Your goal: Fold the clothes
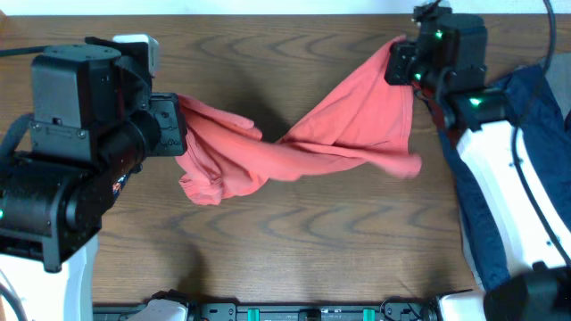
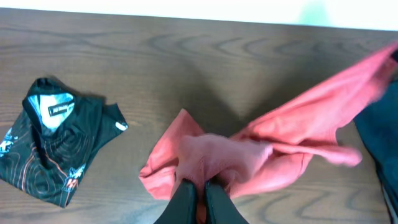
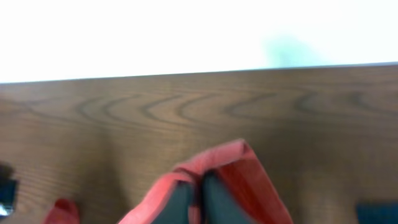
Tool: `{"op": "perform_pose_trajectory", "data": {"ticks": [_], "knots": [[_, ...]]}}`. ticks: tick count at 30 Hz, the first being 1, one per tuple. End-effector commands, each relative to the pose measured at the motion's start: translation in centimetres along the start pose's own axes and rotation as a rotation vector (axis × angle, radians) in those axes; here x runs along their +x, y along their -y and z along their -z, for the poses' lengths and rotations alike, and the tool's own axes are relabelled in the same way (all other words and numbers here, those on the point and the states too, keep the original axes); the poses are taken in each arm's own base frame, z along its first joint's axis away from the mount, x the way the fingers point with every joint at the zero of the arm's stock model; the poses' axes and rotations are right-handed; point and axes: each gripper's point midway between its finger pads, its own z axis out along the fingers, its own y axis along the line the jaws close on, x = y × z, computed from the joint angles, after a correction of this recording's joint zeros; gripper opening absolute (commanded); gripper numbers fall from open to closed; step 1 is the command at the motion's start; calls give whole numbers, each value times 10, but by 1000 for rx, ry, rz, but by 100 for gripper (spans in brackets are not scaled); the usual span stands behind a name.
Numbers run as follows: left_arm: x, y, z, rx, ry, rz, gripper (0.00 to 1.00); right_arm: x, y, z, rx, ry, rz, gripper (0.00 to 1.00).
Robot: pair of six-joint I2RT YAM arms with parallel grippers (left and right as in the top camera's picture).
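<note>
The coral-red T-shirt (image 1: pixel 312 143) hangs twisted above the table, stretched between both grippers; its lettering is hidden. My left gripper (image 1: pixel 178 120) is shut on its left end, where the cloth bunches and droops (image 2: pixel 217 155). My right gripper (image 1: pixel 401 58) is shut on its right corner at the far right, and the cloth drapes over the fingers (image 3: pixel 199 180). In the left wrist view the fingers (image 2: pixel 200 186) pinch a fold of the shirt.
A black garment with red-and-white print (image 2: pixel 50 140) lies folded at the left in the left wrist view. A navy blue garment (image 1: pixel 526 134) lies at the table's right side under the right arm. The table's far edge (image 3: pixel 199 73) runs close behind the right gripper.
</note>
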Motion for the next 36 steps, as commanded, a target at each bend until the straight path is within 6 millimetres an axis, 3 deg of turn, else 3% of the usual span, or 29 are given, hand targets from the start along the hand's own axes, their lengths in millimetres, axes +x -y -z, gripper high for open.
{"op": "perform_pose_trajectory", "data": {"ticks": [1, 2, 4, 5, 10, 16, 19, 24, 31, 33, 35, 36], "knots": [[-3, -2, -5, -15, -8, -19, 6, 35, 11, -40, 27, -96, -10, 42], [-2, -2, -7, -16, -13, -19, 6, 44, 15, -48, 36, -124, -14, 53], [-2, -2, -12, -19, -27, -19, 7, 67, 29, -59, 67, -200, -30, 94], [-2, -2, -14, -20, -32, -20, 6, 73, 33, -59, 76, -223, -35, 99], [-1, -2, -25, -26, -60, -20, 6, 122, 55, -33, 158, -446, -98, 99], [1, -3, -35, -34, -95, -21, 6, 200, 54, 30, 254, -824, -221, 99], [1, -3, -37, -34, -99, -21, 6, 231, 53, 50, 293, -952, -240, 99], [1, -3, -37, -35, -100, -21, 6, 280, 57, 60, 311, -1054, -235, 88], [3, -3, -36, -36, -105, -21, 6, 323, 40, 45, 137, -1050, -270, 61], [3, -3, -36, -36, -106, -21, 6, 331, 38, 41, 122, -1036, -258, 46], [3, -3, -36, -36, -107, -21, 6, 336, 36, 41, 118, -1041, -251, 11], [3, -3, -36, -36, -106, -21, 6, 338, 35, 42, 117, -1047, -252, 1]]}}
